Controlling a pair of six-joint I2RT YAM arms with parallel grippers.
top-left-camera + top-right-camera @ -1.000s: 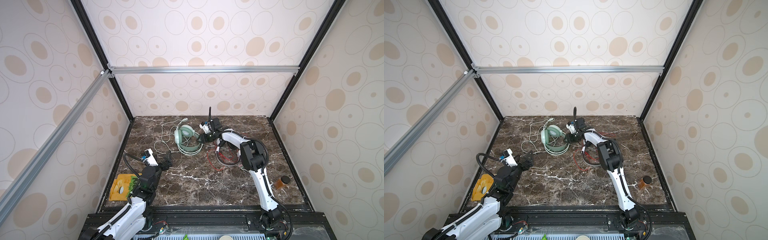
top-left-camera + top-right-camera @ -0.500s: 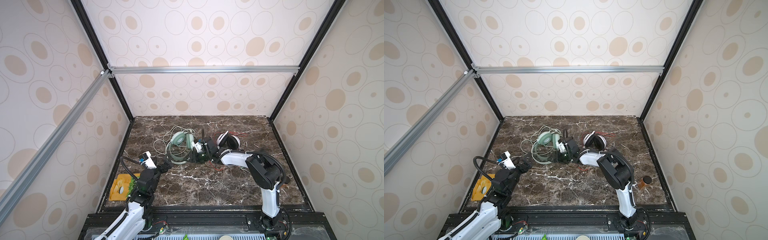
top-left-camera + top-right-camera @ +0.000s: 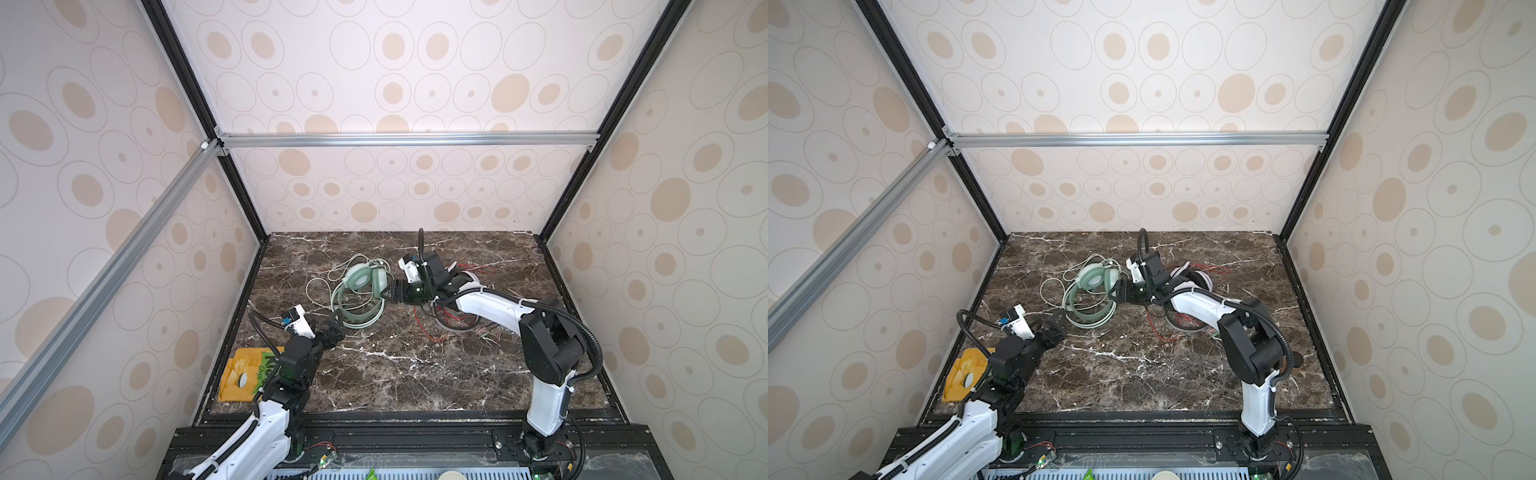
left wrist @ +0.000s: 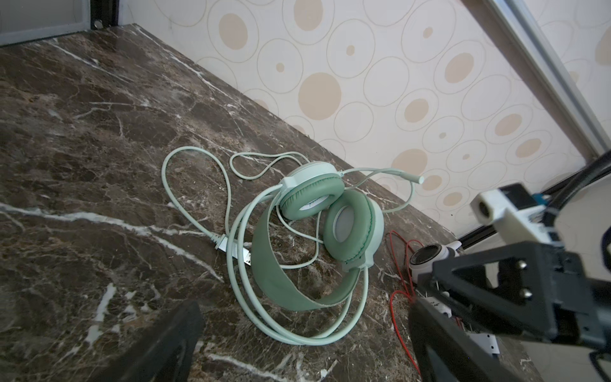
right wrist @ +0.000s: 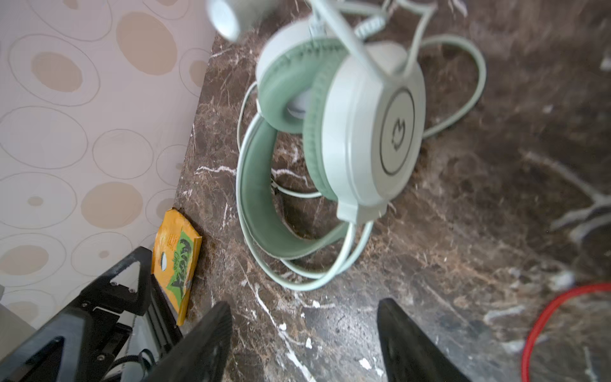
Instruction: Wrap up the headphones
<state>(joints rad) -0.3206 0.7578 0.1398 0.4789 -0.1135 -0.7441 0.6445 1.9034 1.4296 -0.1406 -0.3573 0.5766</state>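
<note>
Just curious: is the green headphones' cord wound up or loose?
Loose: the cord of the green headphones sprawls in open loops on the table.

I see cream walls [image 3: 415,62] patterned with beige ovals on three sides, black corner posts [image 3: 183,66], a silver crossbar [image 3: 407,139], and a dark, white-veined marble table [image 3: 374,374], evenly lit.

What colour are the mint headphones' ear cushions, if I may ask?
Green ear cushions, best in left wrist view.
</note>
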